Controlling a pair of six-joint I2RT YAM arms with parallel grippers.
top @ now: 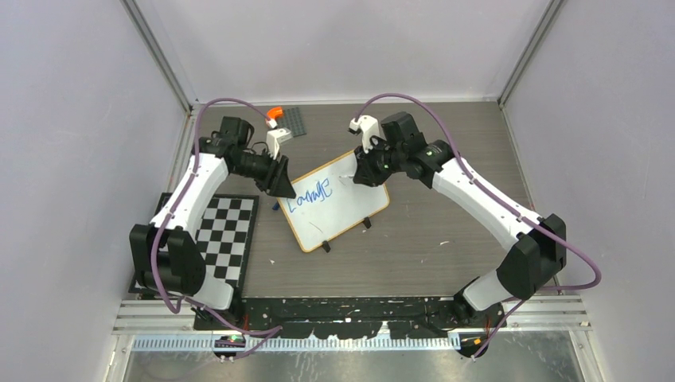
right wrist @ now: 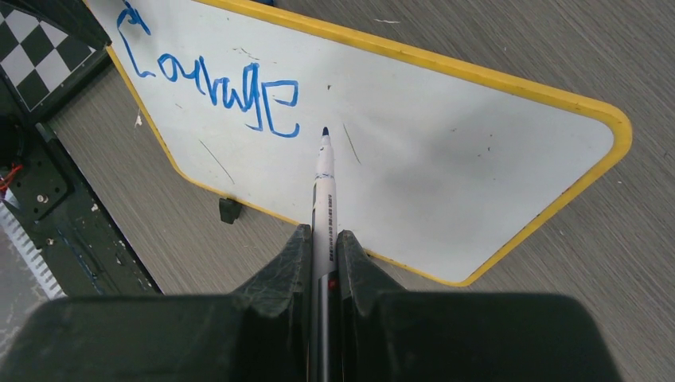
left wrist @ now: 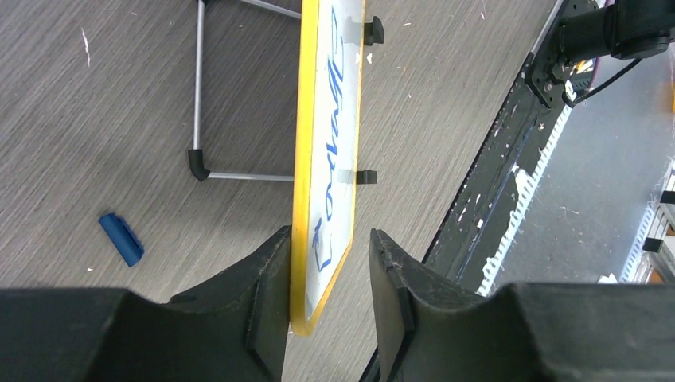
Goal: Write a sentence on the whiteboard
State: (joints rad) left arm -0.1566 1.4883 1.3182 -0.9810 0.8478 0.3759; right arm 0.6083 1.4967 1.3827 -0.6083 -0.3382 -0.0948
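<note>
In your right end effector (right wrist: 322,239), pinched tight by its barrel, the marker (right wrist: 325,179) points its blue tip just past the last letter on the whiteboard (right wrist: 462,135). These views don't let you tell whether the tip touches the face. The board stands tilted mid-counter between your two arms, on black clip feet, with a wire stand (left wrist: 197,87) behind it.

Of the sentence (right wrist: 211,79), only one blue word shows, roughly "Courage", slanting across the upper part. By my judgement you are early in the task: the remaining words are unwritten, and the bare white beside and below has room for them.

Your left end effector (left wrist: 328,255) is spread around the board's corner, one finger against the yellow rim, the other apart from the face.

The counter (top: 446,239) is grey wood-grain. A small blue cap (left wrist: 121,239) lies behind the board and a checkerboard mat (top: 227,231) sits on the left. Farther back are a dark studded plate (top: 296,119) and an orange piece (top: 275,111), then pale walls (top: 342,40).
</note>
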